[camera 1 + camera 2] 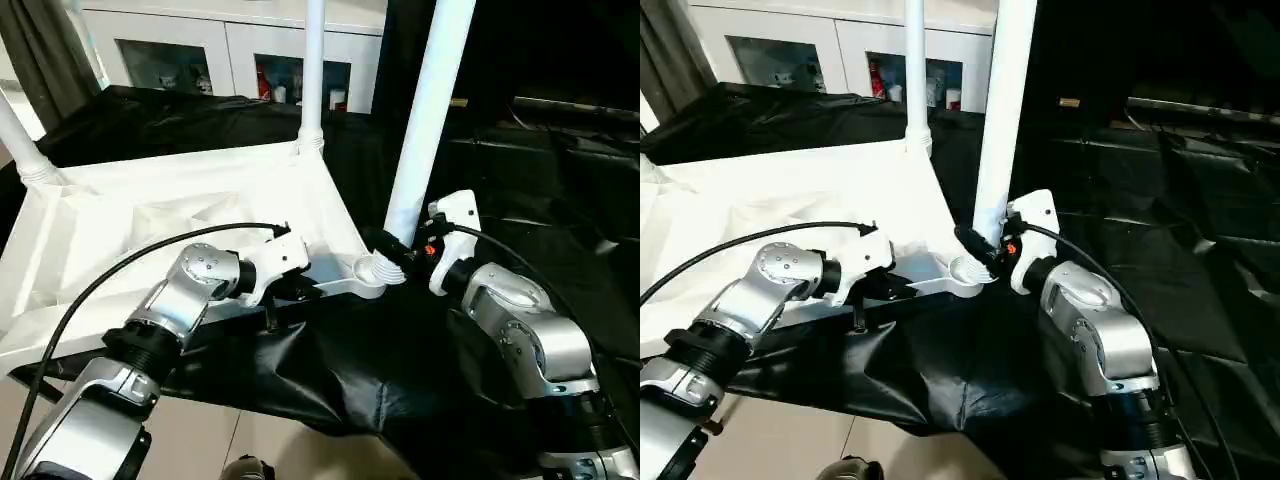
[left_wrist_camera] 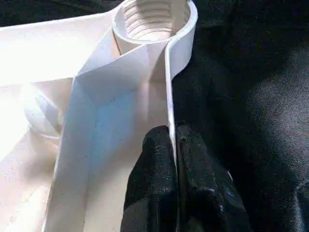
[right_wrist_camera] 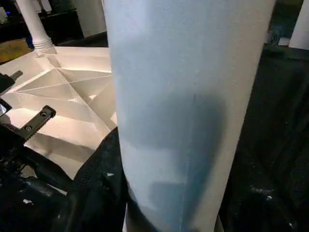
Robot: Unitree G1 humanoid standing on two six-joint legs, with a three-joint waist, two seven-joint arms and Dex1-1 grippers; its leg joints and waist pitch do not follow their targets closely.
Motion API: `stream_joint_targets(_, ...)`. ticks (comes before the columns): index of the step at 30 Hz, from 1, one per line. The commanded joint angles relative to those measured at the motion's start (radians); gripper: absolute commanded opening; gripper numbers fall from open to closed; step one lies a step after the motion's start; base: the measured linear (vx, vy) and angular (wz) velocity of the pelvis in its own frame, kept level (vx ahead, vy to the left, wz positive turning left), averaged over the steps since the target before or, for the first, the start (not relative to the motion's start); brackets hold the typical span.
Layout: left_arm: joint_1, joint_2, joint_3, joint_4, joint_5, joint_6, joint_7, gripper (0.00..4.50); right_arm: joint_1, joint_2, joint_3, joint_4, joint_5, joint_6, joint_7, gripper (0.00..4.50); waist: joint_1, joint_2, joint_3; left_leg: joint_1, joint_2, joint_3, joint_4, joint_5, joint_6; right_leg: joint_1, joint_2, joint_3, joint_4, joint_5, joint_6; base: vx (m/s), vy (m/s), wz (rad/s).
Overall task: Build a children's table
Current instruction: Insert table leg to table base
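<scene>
Mid-assembly: upturned table top (image 1: 150, 230) on black-draped desk (image 1: 380, 360), left fingers (image 2: 159, 159) clenched on its rim by the open corner socket (image 1: 375, 268), right fingers (image 1: 395, 248) grasping an upright leg (image 1: 425, 130) just beside it; next, likely, seating and twisting in.

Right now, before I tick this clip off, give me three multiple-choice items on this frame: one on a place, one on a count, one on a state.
1. Where does the left gripper grip?
A. the tabletop's rim beside the corner socket
B. a leg
C. the black cloth

2. How many legs already stand in sockets of the tabletop?
A. none
B. two
C. four

3. The leg at the right gripper is:
A. lying flat
B. upright beside the open socket
C. on the cabinet

Answers:
1 A, jaws pinch the thin rim.
2 B, two far corners carry legs.
3 B, it rises steeply, jaws around its lower end.
</scene>
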Motion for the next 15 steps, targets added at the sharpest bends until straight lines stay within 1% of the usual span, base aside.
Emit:
stream_joint_targets(1,0.011,-0.007,0.034,-0.004,-0.011,-0.029,0.015,0.0,-0.012,0.0,-0.013,-0.006,0.002,0.009,-0.002,1.93,0.002,-0.021,-0.065,0.028,0.033,-0.024,-0.085,-0.39,-0.04,0.025,-0.044,0.032,-0.091,-0.43,-0.117,0.0,0.0,0.0)
stream_joint_targets(15,0.011,-0.007,0.034,-0.004,-0.011,-0.029,0.015,0.0,-0.012,0.0,-0.013,-0.006,0.002,0.009,-0.002,1.93,0.002,-0.022,-0.064,0.029,0.033,-0.024,-0.086,-0.396,-0.041,0.024,-0.044,0.032,-0.093,-0.441,-0.113,0.0,0.0,0.0)
